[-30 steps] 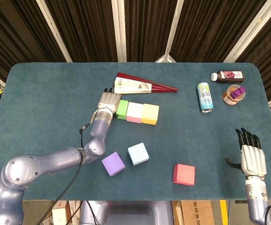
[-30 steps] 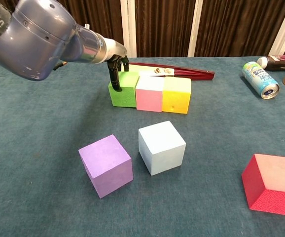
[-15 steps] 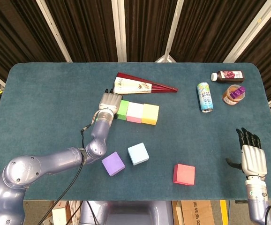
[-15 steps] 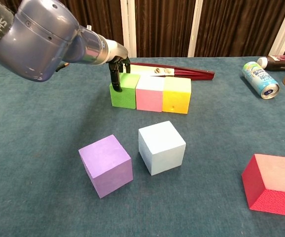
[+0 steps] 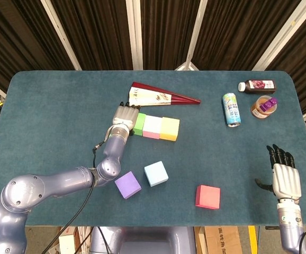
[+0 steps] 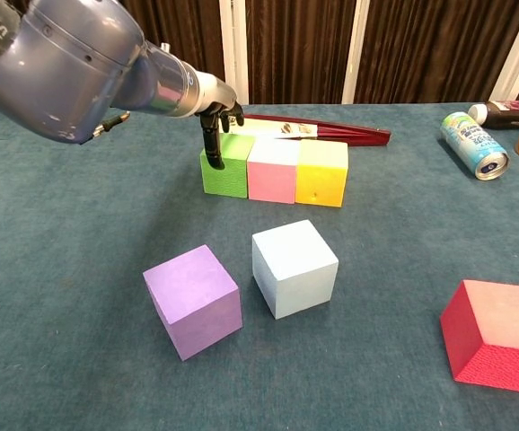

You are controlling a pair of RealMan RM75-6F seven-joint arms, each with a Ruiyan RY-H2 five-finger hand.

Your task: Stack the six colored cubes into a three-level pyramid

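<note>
From the head view, the left hand (image 5: 124, 115) is resting its fingers against the outer side of the green cube (image 5: 138, 124), which is sitting in a touching row with the pink cube (image 5: 152, 127) and yellow cube (image 5: 169, 128) on the bench (image 5: 52, 116); whether it is actually gripping the cube I cannot tell. The right hand (image 5: 284, 177) is hovering released, fingers apart, at the bench's near right edge. From the chest view, the purple cube (image 6: 193, 300) and light blue cube (image 6: 294, 268) are lying near each other, with the red cube (image 6: 497, 334) well apart to the right.

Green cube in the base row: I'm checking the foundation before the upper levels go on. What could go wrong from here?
The left hand rests its fingers on the green cube, which sits against the pink cube and yellow cube. A push or snag while it lifts away could skew the row. The folded fan lies close behind, so a shoved cube might ride onto it and leave the base uneven.
</note>
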